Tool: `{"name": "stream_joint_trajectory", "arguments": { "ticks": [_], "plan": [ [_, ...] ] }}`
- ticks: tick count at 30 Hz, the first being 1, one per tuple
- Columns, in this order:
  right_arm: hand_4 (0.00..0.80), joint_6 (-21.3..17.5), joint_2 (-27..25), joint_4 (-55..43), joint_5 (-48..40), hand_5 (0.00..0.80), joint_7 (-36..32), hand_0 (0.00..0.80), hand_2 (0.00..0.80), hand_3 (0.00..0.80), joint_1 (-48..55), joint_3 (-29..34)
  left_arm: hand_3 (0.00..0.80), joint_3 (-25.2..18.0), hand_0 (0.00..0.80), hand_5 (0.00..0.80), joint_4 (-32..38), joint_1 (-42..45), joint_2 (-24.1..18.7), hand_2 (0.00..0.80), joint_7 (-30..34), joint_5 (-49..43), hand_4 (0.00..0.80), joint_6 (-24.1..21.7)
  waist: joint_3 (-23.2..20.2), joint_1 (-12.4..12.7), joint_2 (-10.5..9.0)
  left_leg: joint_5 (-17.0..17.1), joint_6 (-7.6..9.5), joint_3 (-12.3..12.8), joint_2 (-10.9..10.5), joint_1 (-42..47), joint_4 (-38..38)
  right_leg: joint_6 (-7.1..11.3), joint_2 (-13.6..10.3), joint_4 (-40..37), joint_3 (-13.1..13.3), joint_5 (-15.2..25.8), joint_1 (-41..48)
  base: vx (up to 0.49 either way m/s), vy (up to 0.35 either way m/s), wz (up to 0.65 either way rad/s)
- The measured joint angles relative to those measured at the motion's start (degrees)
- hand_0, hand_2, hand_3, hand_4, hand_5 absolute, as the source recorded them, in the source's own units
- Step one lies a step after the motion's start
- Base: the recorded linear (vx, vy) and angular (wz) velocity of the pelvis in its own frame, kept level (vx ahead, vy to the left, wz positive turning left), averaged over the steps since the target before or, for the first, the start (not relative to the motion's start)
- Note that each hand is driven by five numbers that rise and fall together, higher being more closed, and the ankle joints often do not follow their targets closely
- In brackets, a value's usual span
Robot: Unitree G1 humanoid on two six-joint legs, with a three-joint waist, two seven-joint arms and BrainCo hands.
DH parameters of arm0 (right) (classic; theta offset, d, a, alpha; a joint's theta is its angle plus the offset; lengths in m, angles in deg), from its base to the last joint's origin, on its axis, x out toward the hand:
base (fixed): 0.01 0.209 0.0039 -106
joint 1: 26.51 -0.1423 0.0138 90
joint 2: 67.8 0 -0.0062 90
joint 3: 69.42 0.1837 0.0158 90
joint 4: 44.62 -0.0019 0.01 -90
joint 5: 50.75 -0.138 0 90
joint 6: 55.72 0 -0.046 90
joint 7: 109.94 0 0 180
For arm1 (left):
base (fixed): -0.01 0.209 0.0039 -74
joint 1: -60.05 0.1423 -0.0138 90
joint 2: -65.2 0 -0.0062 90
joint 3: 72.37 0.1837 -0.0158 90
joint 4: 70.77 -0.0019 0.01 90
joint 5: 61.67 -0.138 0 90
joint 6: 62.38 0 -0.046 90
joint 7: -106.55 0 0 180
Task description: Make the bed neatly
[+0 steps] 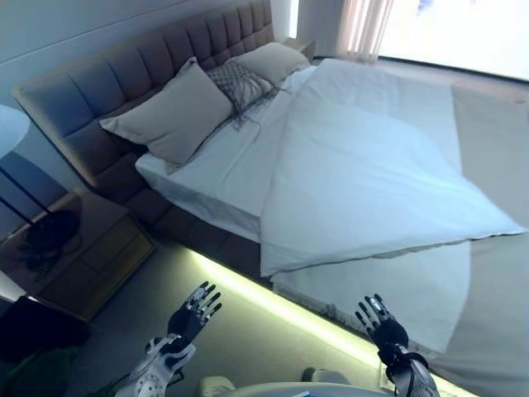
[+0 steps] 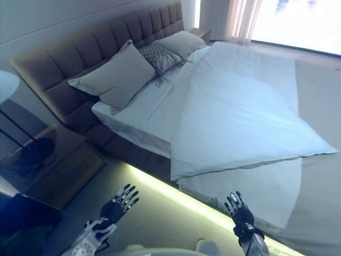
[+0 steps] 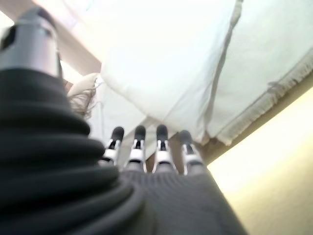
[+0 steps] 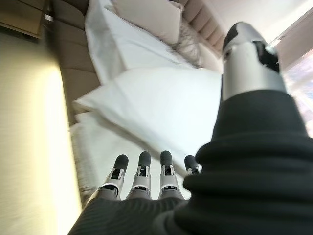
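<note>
A bed with a tufted brown headboard [image 1: 149,58] stands before me. A white duvet [image 1: 364,165] lies askew on it, its near corner [image 1: 269,269] hanging over the side. A white sheet [image 1: 207,165] shows bare near the pillows. A large beige pillow [image 1: 169,112], a patterned cushion [image 1: 240,83] and a second pillow [image 1: 273,59] lean at the headboard. My left hand [image 1: 192,316] and right hand [image 1: 382,324] are open and empty, raised over the floor short of the bed's side, touching nothing.
A wooden nightstand [image 1: 83,256] stands at the left beside the bed, with a dark object [image 1: 50,231] on it. A lit strip [image 1: 273,310] glows along the bed's base. A lamp shade [image 1: 10,128] shows at the far left. Curtains [image 1: 364,25] hang at the window.
</note>
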Motion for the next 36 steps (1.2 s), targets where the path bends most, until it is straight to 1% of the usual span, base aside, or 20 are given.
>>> {"name": "stream_joint_trajectory", "arguments": {
  "ticks": [2,3,4,5,6,7,9,11,13,14,16,17,18,19,22,24,27,30,33,36],
  "plan": [
    [0.0,-0.2,0.0,0.2,0.0,0.0,-0.3,0.0,0.0,0.0,-0.9,-1.5,0.0,-0.6,0.0,0.0,-2.4,-1.6,1.6,0.0,-0.5,-0.1,0.0,-0.5,0.5,3.0,1.92,-0.7,-0.9,-0.4,-0.5,-2.2,3.3,0.4,0.9,-5.3,1.5,0.6,0.6,0.414,0.057,-0.4],
    [0.0,-0.3,-0.4,0.4,0.0,0.0,-0.8,0.0,0.0,0.0,-1.2,-2.1,0.0,-1.0,0.0,0.0,-2.9,-1.5,2.9,0.0,-0.6,-0.1,0.0,-0.7,0.8,5.5,4.44,-2.6,-1.15,-2.7,1.4,-3.5,5.9,-0.88,2.8,3.1,-0.3,-1.5,-1.0,0.494,0.068,-0.99],
    [0.0,-0.3,0.5,0.3,0.0,0.0,-1.1,0.0,0.0,0.0,-1.7,-3.5,0.0,-1.2,0.0,0.0,-1.9,-1.0,1.9,0.0,-0.6,-0.1,0.0,-1.1,1.9,8.0,3.85,-5.2,-4.41,-3.7,1.3,-2.8,9.7,-1.62,3.1,17.7,-2.6,-7.5,-2.5,0.529,0.088,-0.85],
    [0.0,-0.3,2.5,0.6,0.0,0.0,-1.2,0.0,0.0,0.0,-1.9,-4.8,0.0,-2.1,0.0,0.0,-1.7,-0.2,-0.3,0.0,-0.5,-0.2,0.0,-1.0,2.6,9.6,-0.78,-5.6,-5.32,-3.5,-2.6,-5.3,17.8,-5.48,1.6,13.2,-0.6,-14.6,2.2,0.555,0.113,-0.38],
    [0.0,-0.4,2.8,1.6,0.1,0.0,-1.2,0.0,0.0,0.0,-2.5,-4.8,0.0,-3.2,0.0,0.0,-4.2,0.0,0.8,0.0,-0.6,-0.2,0.0,-0.7,3.3,8.4,-0.23,-8.1,-4.61,-6.1,-2.9,-8.4,20.1,-4.45,2.6,10.5,1.2,-14.1,4.4,0.546,0.12,-0.04],
    [0.0,-0.7,3.0,1.4,0.1,0.0,-1.2,0.0,0.0,0.0,-2.7,-4.8,0.0,-3.4,0.0,0.0,-4.1,1.7,0.3,0.0,-0.4,-0.2,0.0,0.0,2.4,8.7,-0.19,-8.7,-4.33,-6.9,-4.0,-10.1,14.4,-4.31,2.5,9.1,2.4,-13.5,4.3,0.538,0.149,-0.2],
    [0.0,-1.0,2.4,1.6,0.1,0.0,-1.2,0.0,0.0,0.0,-3.7,-4.0,0.0,-4.4,0.0,0.0,-4.6,2.1,1.0,0.0,-0.3,-0.2,0.0,0.6,3.0,10.5,2.27,-6.2,-1.73,-6.9,-3.7,-11.7,3.5,-5.38,2.6,6.2,2.6,-12.5,4.4,0.529,0.186,-0.63],
    [0.0,-1.0,2.8,2.1,0.2,0.0,-1.0,0.0,0.0,0.0,-3.1,-3.6,0.0,-5.4,0.0,0.0,-4.8,2.0,1.6,0.0,0.3,-0.2,0.0,1.3,3.3,10.6,3.91,-4.6,-0.56,-7.3,-4.2,-11.6,-1.1,-5.01,2.6,3.8,2.6,-11.6,7.1,0.606,0.289,-0.39],
    [0.0,-1.0,3.3,1.9,0.4,0.0,-0.7,0.0,0.0,0.0,-1.8,-3.4,0.0,-5.6,0.0,0.0,-4.7,1.7,1.7,0.0,0.8,-0.2,0.0,1.4,3.2,10.7,4.27,-4.5,-0.23,-7.5,-4.7,-11.6,0.9,-2.65,1.4,5.6,2.7,-12.7,8.1,0.626,0.338,-0.4],
    [0.0,-1.1,2.9,2.0,0.8,0.0,-0.6,0.0,0.0,0.0,-1.4,-3.3,0.0,-5.6,0.0,0.0,-4.8,1.6,1.9,0.0,0.9,-0.2,0.0,1.5,3.0,10.7,4.42,-3.9,-0.06,-7.4,-5.8,-11.2,2.9,-1.8,-0.1,6.5,2.9,-13.1,8.0,0.534,0.305,-0.78],
    [0.0,-1.0,3.3,1.0,1.3,0.0,-0.1,0.0,0.0,0.0,-0.3,-3.3,0.0,-6.1,0.0,0.0,-4.6,2.3,2.5,0.0,0.8,-0.3,0.0,2.1,2.9,11.9,3.06,-3.4,2.31,-5.4,-9.4,-10.5,5.5,0.28,-4.7,8.8,3.4,-14.2,9.5,0.504,0.303,-0.75],
    [0.0,-0.9,5.0,-0.6,1.3,0.0,0.2,0.0,0.0,0.0,1.3,-2.6,0.0,-6.6,0.0,0.0,-4.0,2.0,2.0,0.0,0.7,-0.7,0.0,2.4,2.8,11.5,0.7,-4.6,3.99,-4.1,-12.3,-10.0,6.3,3.33,-8.7,18.8,4.0,-16.3,8.4,0.475,0.311,-0.21],
    [0.0,-0.7,6.4,-1.7,1.4,0.0,0.4,0.0,0.0,0.0,2.5,-2.7,0.0,-7.3,0.0,0.0,-2.5,2.2,1.5,0.0,0.7,-1.3,0.0,2.3,1.9,11.2,-1.5,-5.3,5.65,-3.1,-14.8,-9.4,6.3,3.09,-11.1,24.2,3.9,-15.3,8.9,0.447,0.314,0.02],
    [0.0,-0.5,7.6,-2.8,1.9,0.0,0.6,0.0,0.0,0.0,2.6,-2.7,0.0,-7.4,0.0,0.0,-0.8,2.1,0.8,0.0,0.6,-1.4,0.0,2.3,1.1,11.7,-3.38,-5.9,6.35,-2.3,-16.7,-9.0,6.6,2.2,-12.7,23.9,4.2,-11.7,10.0,0.397,0.273,0.0],
    [0.0,-0.6,8.6,-3.8,2.5,0.0,0.0,0.0,0.0,0.0,1.4,-2.9,0.0,-7.1,0.0,0.0,-1.7,0.5,0.9,0.0,0.4,-1.4,0.0,2.0,0.6,12.2,-2.94,-7.5,8.18,-1.4,-18.3,-9.1,8.6,4.27,-13.6,19.2,4.5,-7.7,12.5,0.326,0.221,0.04],
    [0.0,-0.8,8.6,-3.7,2.5,0.0,0.0,0.0,0.0,0.0,-0.5,-3.5,0.0,-7.1,0.0,0.0,-4.0,-1.2,0.8,0.0,-0.3,-1.4,0.0,1.1,0.4,12.1,-2.16,-8.1,9.33,-1.4,-19.0,-8.9,8.5,4.58,-13.9,19.9,4.5,-3.5,12.0,0.249,0.181,0.19],
    [0.0,-1.3,8.8,-3.7,2.4,0.0,0.8,0.0,0.0,0.0,-1.7,-3.9,0.0,-7.1,0.0,0.0,-4.2,-1.3,-0.1,0.0,-0.8,-2.4,0.0,1.0,0.6,12.1,-1.24,-7.6,10.58,-1.5,-18.5,-6.9,6.2,4.6,-14.0,25.5,4.6,1.7,9.3,0.213,0.013,0.08],
    [0.0,-2.0,8.8,-4.4,2.4,0.0,2.3,0.0,0.0,0.0,-2.5,-5.0,0.0,-6.7,0.0,0.0,-4.0,-0.6,-2.0,0.0,-1.0,-2.4,0.0,1.1,0.7,11.9,-0.52,-6.3,11.23,-1.1,-17.2,-3.2,1.2,4.49,-12.1,26.9,2.7,-4.3,5.1,0.234,-0.167,-0.17],
    [0.0,-2.2,8.3,-4.0,2.3,0.0,2.8,0.0,0.0,0.0,-3.9,-4.8,0.0,-5.8,0.0,0.0,-3.7,0.8,-1.9,0.0,-1.9,-2.4,0.0,0.8,0.6,8.6,-0.35,-6.2,11.24,-0.7,-16.4,-1.4,-1.5,5.62,-10.8,12.8,1.3,-6.3,-0.3,0.239,-0.258,-0.33],
    [0.0,-2.2,8.1,-3.0,2.2,0.0,2.9,0.0,0.0,0.0,-3.2,-4.6,0.0,-5.2,0.0,0.0,-3.6,0.5,-1.0,0.0,-1.8,-2.4,0.0,1.1,0.6,4.7,-1.53,-6.2,10.4,-1.3,-16.3,-0.7,-2.5,8.65,-11.2,1.4,2.2,-0.8,-4.1,0.233,-0.228,0.13]
  ]
}}
